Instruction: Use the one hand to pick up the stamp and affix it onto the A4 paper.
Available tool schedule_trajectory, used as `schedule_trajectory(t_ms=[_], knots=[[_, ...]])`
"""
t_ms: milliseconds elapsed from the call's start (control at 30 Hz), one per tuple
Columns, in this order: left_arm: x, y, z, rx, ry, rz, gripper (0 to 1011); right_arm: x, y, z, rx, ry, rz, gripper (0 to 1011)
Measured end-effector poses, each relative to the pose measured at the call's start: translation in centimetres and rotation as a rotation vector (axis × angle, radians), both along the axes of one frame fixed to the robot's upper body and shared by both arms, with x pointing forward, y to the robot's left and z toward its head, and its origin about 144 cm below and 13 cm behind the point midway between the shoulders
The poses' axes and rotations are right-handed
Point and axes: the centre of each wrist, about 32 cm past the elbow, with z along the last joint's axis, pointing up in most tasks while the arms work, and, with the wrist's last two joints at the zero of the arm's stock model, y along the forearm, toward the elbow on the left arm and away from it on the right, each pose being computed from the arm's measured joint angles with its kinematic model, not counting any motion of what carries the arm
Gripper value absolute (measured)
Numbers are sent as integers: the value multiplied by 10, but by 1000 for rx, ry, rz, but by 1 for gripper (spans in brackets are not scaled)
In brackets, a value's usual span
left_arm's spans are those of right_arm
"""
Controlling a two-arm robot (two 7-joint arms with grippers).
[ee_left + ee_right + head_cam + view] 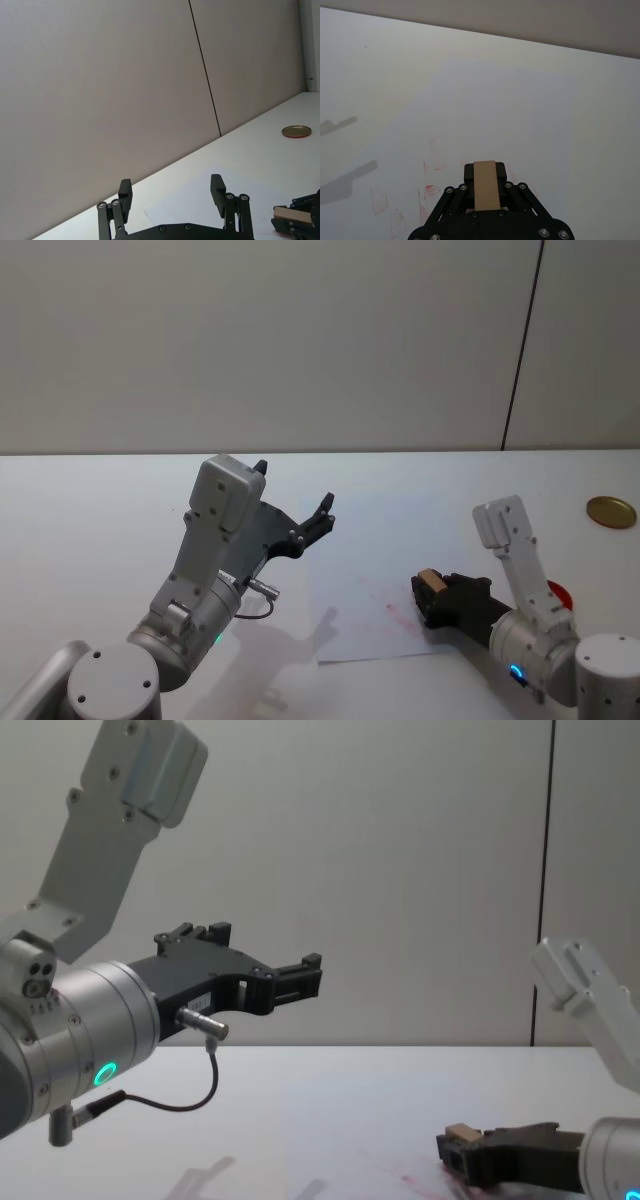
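Tan wooden stamp (486,185) pinched in right end effector (432,597) above red-smudged A4 paper (370,570); left end effector (292,502) spread.

Looks like a bare robot test lab to me: a plain white worktop (120,490), blank grey panel walls (300,340) with one dark seam, and two silver robot arms (215,550) with glowing status rings, no homey or office clutter around.
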Motion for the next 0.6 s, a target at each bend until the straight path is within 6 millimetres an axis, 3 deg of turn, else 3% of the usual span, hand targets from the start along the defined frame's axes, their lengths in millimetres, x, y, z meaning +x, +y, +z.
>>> schedule_trajectory(t_ms=[600], knots=[[0, 0, 0, 0, 0, 0, 993, -5, -2, 6, 19, -37, -11, 220]])
